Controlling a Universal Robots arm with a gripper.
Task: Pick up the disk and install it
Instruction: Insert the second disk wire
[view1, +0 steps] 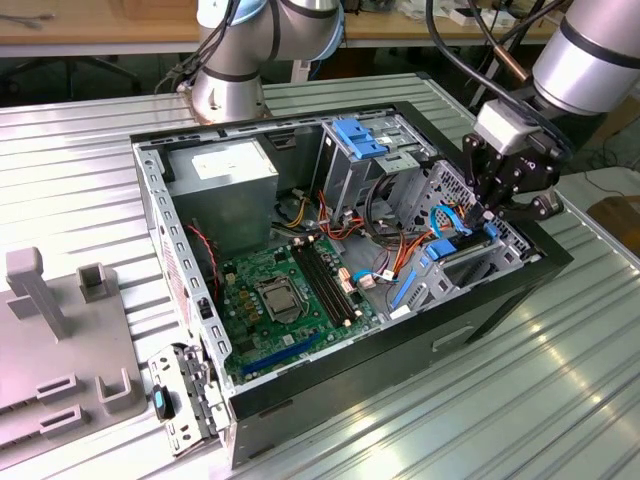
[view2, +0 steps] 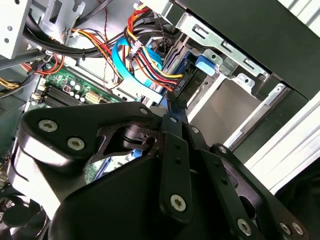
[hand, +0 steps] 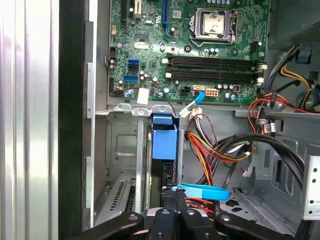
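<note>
Gripper jaws closed thin on disk, blue-bracketed dark slab standing edgewise in metal drive bay of open computer case. Flat blue cable, bundled wires crowd beside. Ribbed steel table.

Computer case on table; disk upright in bay inside case, gripper directly above; motherboard on case floor.
</note>
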